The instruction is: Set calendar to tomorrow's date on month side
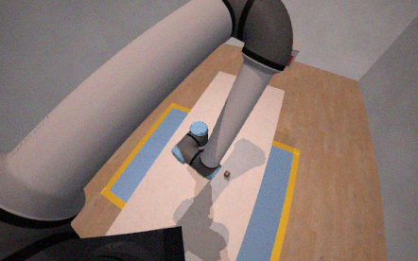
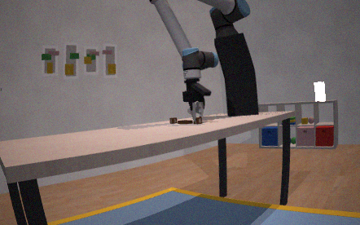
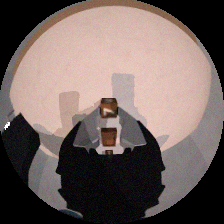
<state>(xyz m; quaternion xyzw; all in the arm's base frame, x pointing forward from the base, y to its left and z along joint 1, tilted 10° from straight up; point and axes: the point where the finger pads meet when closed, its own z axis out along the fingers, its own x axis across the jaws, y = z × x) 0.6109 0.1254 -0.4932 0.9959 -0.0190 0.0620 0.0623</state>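
Gripper (image 2: 197, 118) (image 3: 108, 107) appears clenched on one cube (image 2: 199, 121) (image 3: 109, 108); tray (image 2: 185, 121) (image 3: 109, 136) lies just beside it, left in the exterior view

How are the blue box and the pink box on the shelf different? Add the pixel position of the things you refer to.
The blue box (image 2: 270, 136) is blue, while the pink box (image 2: 305, 136) is pale pink. In the side picture, the blue box sits left of the green toy (image 2: 293, 140), and the pink box sits right of it. Both boxes are in the shelf's bottom row and look about the same size.
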